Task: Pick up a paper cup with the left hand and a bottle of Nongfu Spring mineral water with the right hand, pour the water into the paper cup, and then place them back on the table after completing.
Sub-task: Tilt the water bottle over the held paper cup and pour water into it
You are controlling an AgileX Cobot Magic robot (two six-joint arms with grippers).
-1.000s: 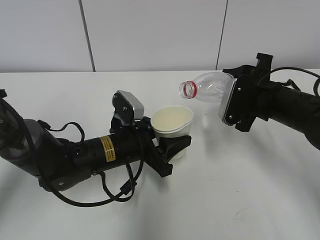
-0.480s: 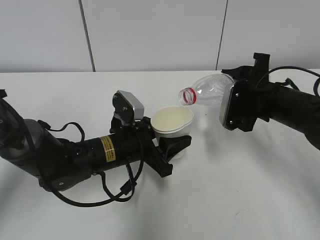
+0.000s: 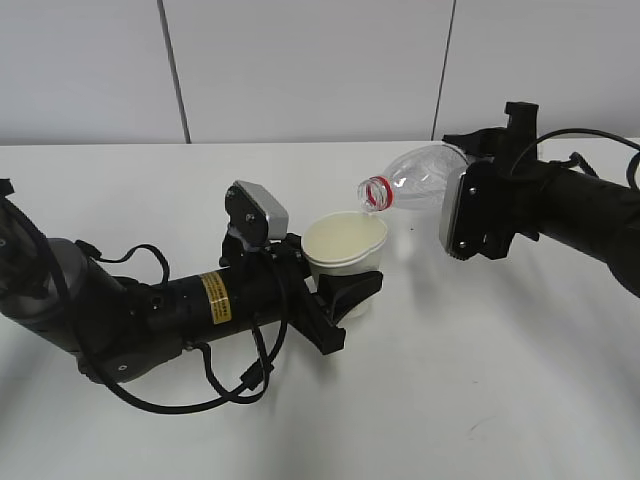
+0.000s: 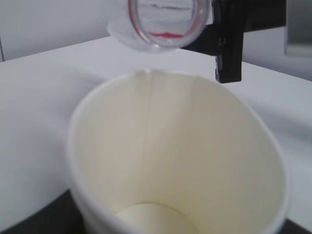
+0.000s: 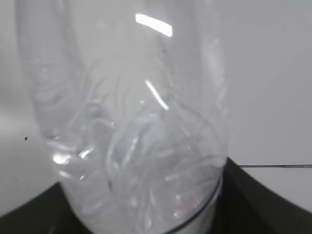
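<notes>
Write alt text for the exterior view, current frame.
Two black robot arms over a white table: the left hand holds an open paper cup, and the right hand tips a clear bottle on its side, red-ringed open mouth just above the cup's far rim. No stream of water is visible.

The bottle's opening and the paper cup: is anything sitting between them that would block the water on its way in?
Nothing visible does. The bottle, held tilted by the right hand, has its uncapped red-ringed mouth just above the far rim of the paper cup, which the left hand grips. Only open air separates them, and the cup has no lid.
</notes>
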